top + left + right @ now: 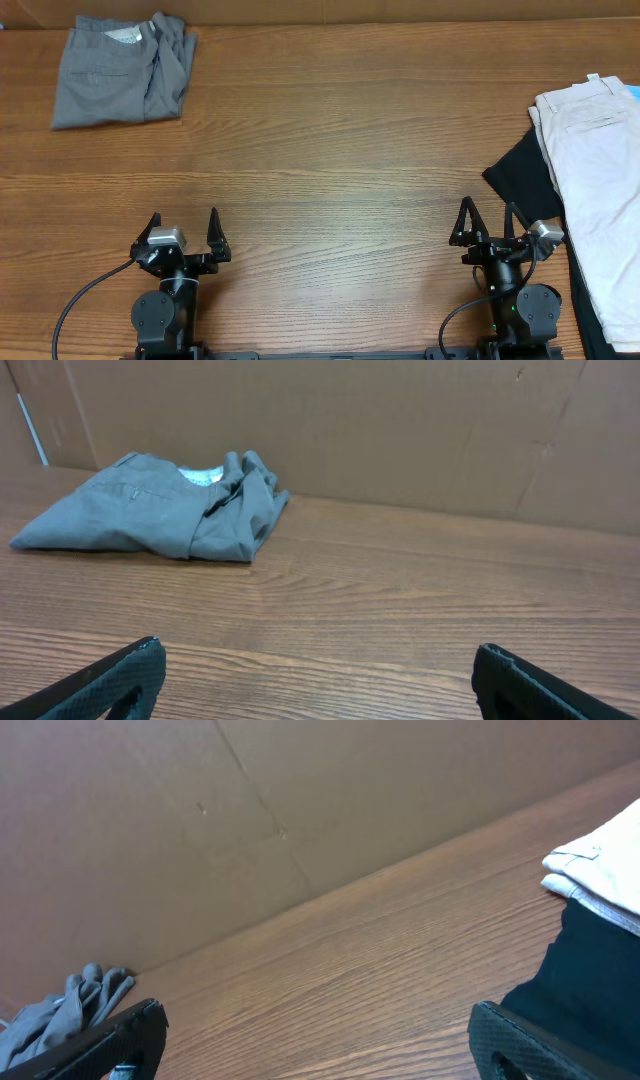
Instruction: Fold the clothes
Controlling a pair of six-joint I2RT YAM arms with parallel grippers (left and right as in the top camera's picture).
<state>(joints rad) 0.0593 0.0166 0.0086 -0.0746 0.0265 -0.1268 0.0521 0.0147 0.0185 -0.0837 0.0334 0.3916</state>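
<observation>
Folded grey shorts (pixel 120 68) lie at the table's far left corner; they also show in the left wrist view (pixel 160 510) and, as a sliver, in the right wrist view (pixel 60 1010). Pale beige shorts (pixel 600 190) lie at the right edge on top of a black T-shirt (pixel 520 180), both also in the right wrist view, shorts (pixel 600 870) and T-shirt (pixel 590 980). My left gripper (pixel 184 228) is open and empty near the front edge. My right gripper (pixel 488 224) is open and empty, just left of the black T-shirt.
The wooden table (pixel 330 150) stretches between the two piles. A brown cardboard wall (pixel 350 420) stands along the back edge. A bit of light blue cloth (pixel 633 92) shows at the far right edge.
</observation>
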